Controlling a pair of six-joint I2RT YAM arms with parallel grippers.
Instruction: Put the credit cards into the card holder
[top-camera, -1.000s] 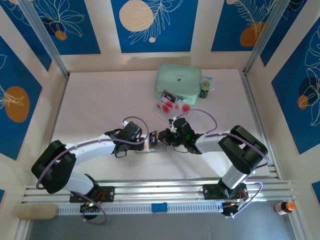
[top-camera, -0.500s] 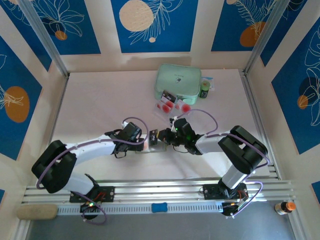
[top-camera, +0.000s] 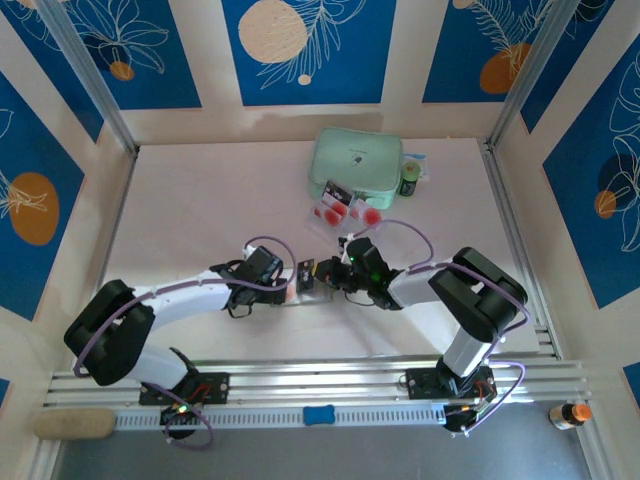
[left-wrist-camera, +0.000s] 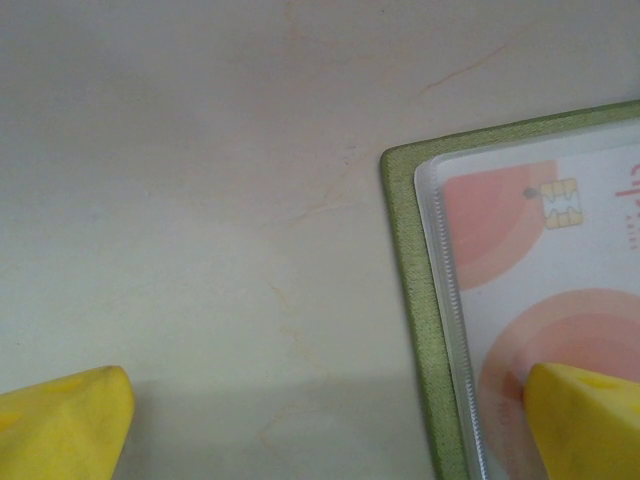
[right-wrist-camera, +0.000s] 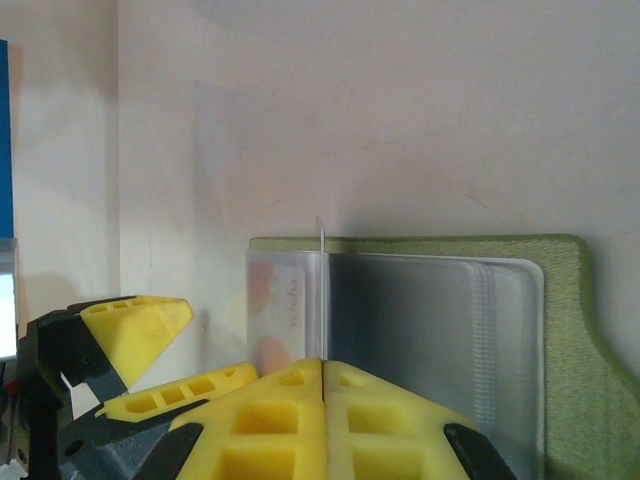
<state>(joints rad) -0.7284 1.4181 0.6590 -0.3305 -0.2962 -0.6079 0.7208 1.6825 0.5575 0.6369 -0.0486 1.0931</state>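
Note:
The olive-green card holder (top-camera: 312, 293) lies open on the table between both grippers. Its green border (left-wrist-camera: 410, 300) frames a clear sleeve with a credit card (left-wrist-camera: 540, 260) inside. My left gripper (left-wrist-camera: 322, 390) is open and straddles the holder's left edge, one fingertip (left-wrist-camera: 580, 420) resting on that sleeved card. My right gripper (right-wrist-camera: 322, 365) is shut on a black credit card standing on edge at the holder's (right-wrist-camera: 570, 330) fold. Left of it the sleeved card (right-wrist-camera: 275, 300) shows. More credit cards (top-camera: 335, 208) lie beyond the grippers.
A mint-green zip case (top-camera: 355, 160) sits at the back, with a small green bottle (top-camera: 410, 180) beside it. The loose cards rest in a clear tray (top-camera: 352, 218) just beyond my right gripper (top-camera: 322, 272). My left gripper (top-camera: 290, 285) is low over the table.
My right gripper has edged slightly left with the black card still pinched. The left gripper stays open on the holder.

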